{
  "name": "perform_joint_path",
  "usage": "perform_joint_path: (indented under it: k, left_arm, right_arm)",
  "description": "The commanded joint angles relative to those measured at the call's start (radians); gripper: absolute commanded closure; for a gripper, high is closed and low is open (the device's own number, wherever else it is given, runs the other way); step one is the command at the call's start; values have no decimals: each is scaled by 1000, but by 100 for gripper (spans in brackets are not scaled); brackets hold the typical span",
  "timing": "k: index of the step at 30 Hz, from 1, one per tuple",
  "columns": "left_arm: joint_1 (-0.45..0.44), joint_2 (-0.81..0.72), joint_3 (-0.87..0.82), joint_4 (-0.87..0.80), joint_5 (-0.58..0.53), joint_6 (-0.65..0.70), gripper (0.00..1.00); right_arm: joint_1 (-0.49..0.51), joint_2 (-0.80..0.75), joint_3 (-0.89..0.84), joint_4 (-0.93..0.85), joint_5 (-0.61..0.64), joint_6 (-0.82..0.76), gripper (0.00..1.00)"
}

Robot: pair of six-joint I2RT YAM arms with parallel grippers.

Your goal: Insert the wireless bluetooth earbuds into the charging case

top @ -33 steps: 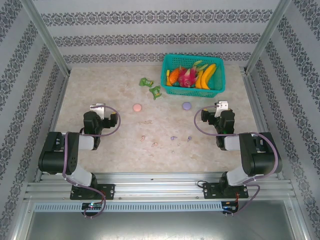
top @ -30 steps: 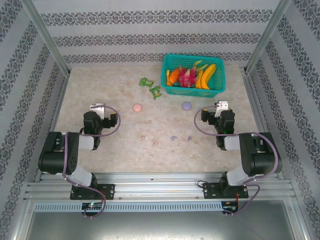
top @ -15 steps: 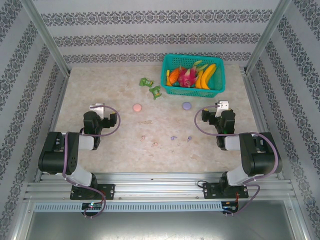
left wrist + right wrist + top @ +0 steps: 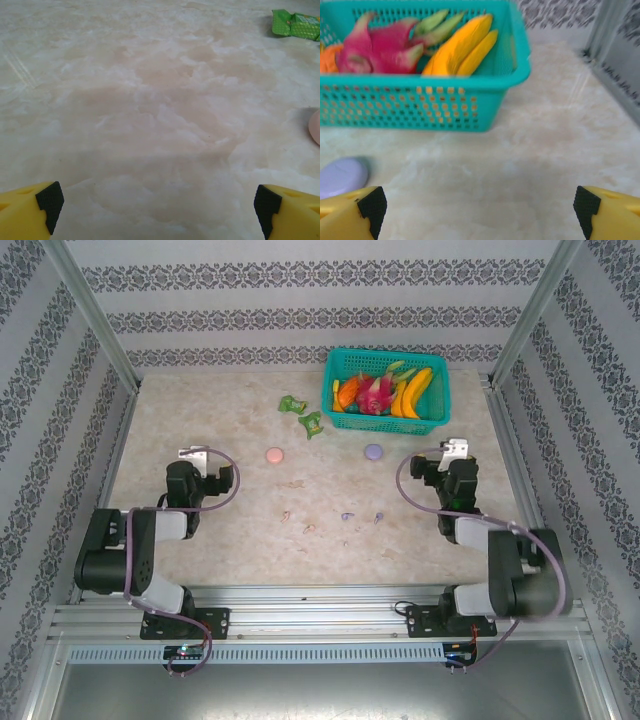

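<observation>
Earbuds (image 4: 309, 529) lie loose on the worktop (image 4: 200, 410): you've got four tiny pieces strung out well in front of the basket (image 4: 385, 426), two pink toward its left end and two purple toward the middle. Closer to the basket sit both round cases, closed. The pink case (image 4: 274, 454) is off its front-left corner and the purple case (image 4: 373, 451) is just before its front wall. Green wrappers (image 4: 311, 423) lie beside the basket's left wall, and bananas (image 4: 460, 45) rest inside it. Your left hand (image 4: 195, 454) hovers far to the basket's left, fingers spread wide, gripping nothing. Your right hand (image 4: 452, 448) hangs in front of the basket's right corner, likewise spread and empty.
</observation>
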Motion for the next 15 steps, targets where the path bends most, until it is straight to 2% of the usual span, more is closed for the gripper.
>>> perform_joint_path:
  k: [1, 3, 6, 7, 11, 13, 15]
  left_arm:
    - [-10, -93, 70, -148, -19, -15, 0]
    - [-11, -139, 98, -235, -30, -37, 0]
    - [-11, -215, 137, -344, -44, -102, 0]
    - [-12, -238, 157, -392, -46, -129, 0]
    - [-18, -295, 255, -583, -65, -245, 0]
    - [-18, -314, 304, -679, -63, -327, 0]
    - [-18, -317, 344, -758, -52, -396, 0]
  right_arm:
    - [2, -131, 98, -265, 78, 99, 2]
    - [1, -170, 186, -442, 52, 207, 2]
    - [-13, -194, 305, -665, -3, 554, 2]
    - [-23, -199, 334, -713, -52, 596, 2]
    - [0, -183, 338, -625, -283, 622, 2]
    - [68, -159, 391, -675, -315, 602, 3]
    - [169, -118, 485, -791, -284, 547, 5]
